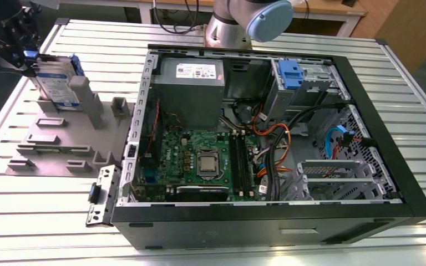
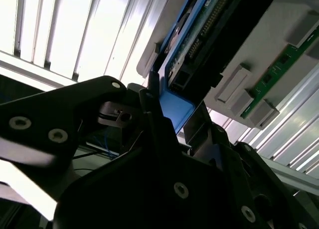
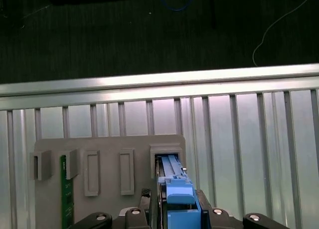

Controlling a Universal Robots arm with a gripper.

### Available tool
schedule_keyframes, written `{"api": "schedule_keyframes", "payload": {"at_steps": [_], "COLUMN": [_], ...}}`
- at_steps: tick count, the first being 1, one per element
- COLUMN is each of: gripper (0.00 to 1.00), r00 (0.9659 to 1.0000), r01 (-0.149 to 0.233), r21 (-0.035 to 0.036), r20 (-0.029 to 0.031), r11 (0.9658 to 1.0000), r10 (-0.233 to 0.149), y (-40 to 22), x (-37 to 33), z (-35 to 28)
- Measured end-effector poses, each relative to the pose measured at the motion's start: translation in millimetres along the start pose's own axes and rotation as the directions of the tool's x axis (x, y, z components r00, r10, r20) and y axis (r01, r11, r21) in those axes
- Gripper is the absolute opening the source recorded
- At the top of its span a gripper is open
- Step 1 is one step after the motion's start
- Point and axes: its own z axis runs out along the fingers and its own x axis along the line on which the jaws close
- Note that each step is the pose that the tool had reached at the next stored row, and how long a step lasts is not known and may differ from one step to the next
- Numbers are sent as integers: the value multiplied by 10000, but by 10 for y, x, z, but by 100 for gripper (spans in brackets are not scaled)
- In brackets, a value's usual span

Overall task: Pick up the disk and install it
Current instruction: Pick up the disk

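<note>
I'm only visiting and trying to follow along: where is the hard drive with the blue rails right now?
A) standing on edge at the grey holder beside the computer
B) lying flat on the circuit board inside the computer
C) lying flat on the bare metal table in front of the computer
A: in the exterior view the disk stands on edge at the grey holder, outside the computer case, towards the exterior view's left.

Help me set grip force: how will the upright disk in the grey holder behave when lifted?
The disk is a flat metal-looking slab, so likely rigid and heavy for its size. Its blue tab looks plastic, so it may flex. Standing on edge in the grey holder, it could tip once freed.
</note>
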Motion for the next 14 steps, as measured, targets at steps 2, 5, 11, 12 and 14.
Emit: {"api": "schedule_keyframes", "payload": {"at_steps": [2, 5, 11, 12, 14], "gripper": [45, 45, 37, 37, 37], "r00": [10000, 10000, 10000, 10000, 10000], "r01": [8, 9, 8, 8, 8], "r21": [1, -3, 0, -1, 0], "r20": [1, -2, 0, 0, 0], "r11": [10000, 10000, 10000, 10000, 10000], "r10": [-8, -9, -8, -8, -8], "y": [0, 0, 0, 0, 0], "x": [-7, -10, -11, -10, -11], "z": [7, 11, 14, 14, 14]}}
